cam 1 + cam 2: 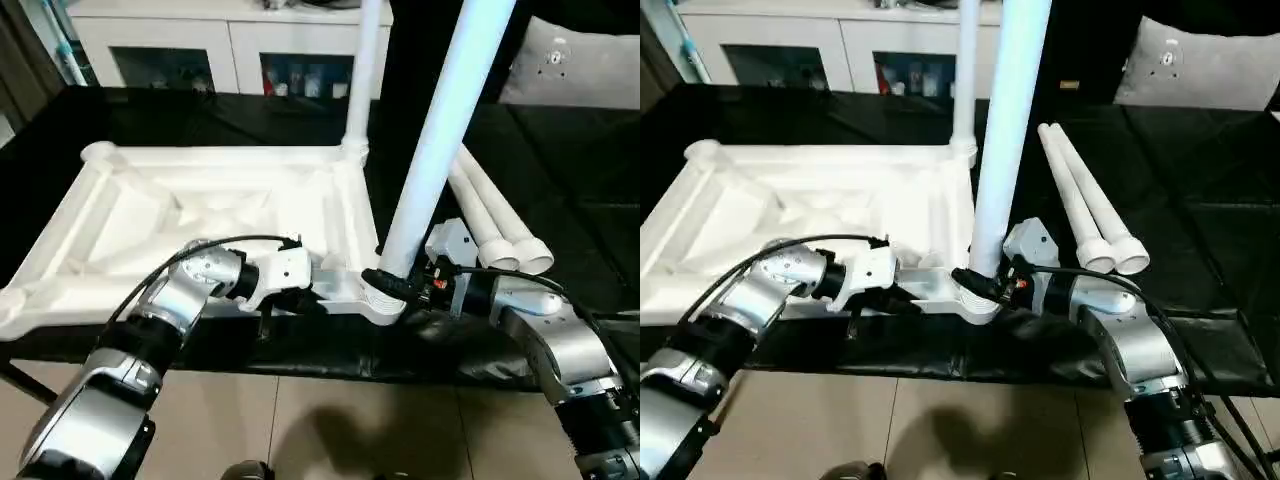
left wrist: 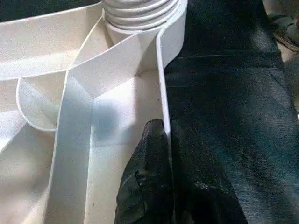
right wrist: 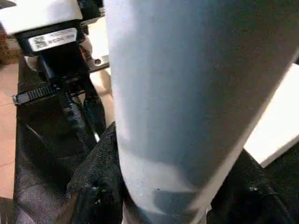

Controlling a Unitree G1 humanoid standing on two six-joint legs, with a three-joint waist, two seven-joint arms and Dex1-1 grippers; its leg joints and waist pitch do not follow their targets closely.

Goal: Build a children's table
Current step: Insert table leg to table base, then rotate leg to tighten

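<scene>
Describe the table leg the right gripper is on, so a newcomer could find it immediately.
Find the upturned white tabletop on the black work surface. At its near right corner socket a white tube leg rises. Unlike the far-corner leg, the right gripper clasps its base.

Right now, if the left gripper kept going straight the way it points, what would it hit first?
Probably the ribbed corner socket of the table top; the left gripper, pinching the rim wall, points along it toward that socket.

A thick white tube leg (image 3: 173,102) stands close to the camera. The right pincer (image 3: 163,196) wraps its black fingers (image 3: 93,186) around the leg's lower part, one on each side. Beyond it are the other arm's black and white wrist (image 3: 51,37), a black cable, the black-covered counter (image 3: 32,154) and a white tabletop edge (image 3: 275,135).
</scene>
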